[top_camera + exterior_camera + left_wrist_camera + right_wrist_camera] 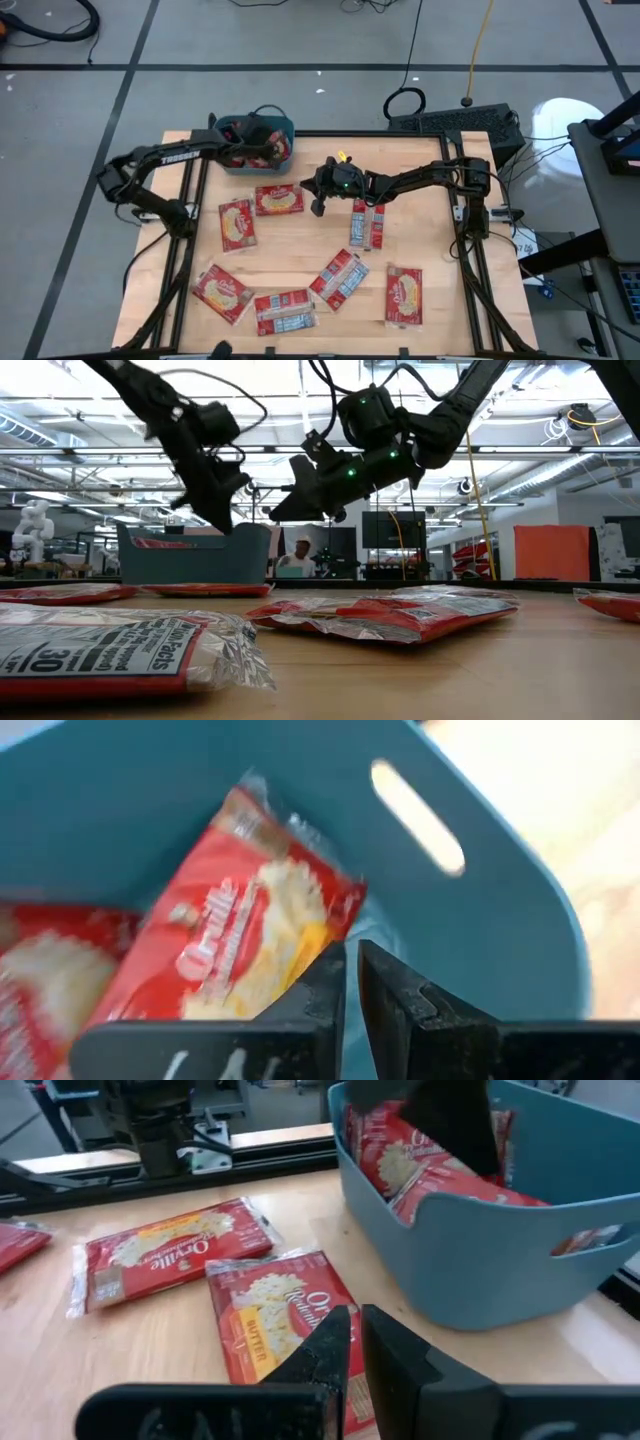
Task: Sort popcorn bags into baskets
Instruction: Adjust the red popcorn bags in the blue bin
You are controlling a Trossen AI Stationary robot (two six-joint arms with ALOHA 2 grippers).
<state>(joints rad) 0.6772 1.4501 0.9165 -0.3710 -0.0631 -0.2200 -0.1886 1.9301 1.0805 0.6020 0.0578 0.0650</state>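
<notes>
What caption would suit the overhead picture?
Left gripper reaches into the teal-blue plastic bin; right gripper hovers above flat red popcorn packets on the wooden table.

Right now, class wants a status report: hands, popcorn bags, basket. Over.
Left hand shut, holding a bag, inside basket. Right hand shut, empty, over bag beside basket. Seven bags on table. Nothing blocking.

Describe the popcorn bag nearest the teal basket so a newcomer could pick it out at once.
Start at the teal basket at the table's far edge, where the left claw reaches in. Just in front of it lies the popcorn bag, picture side up. Unlike the upright bag beside it, this one lies crosswise, closest to the basket.
</notes>
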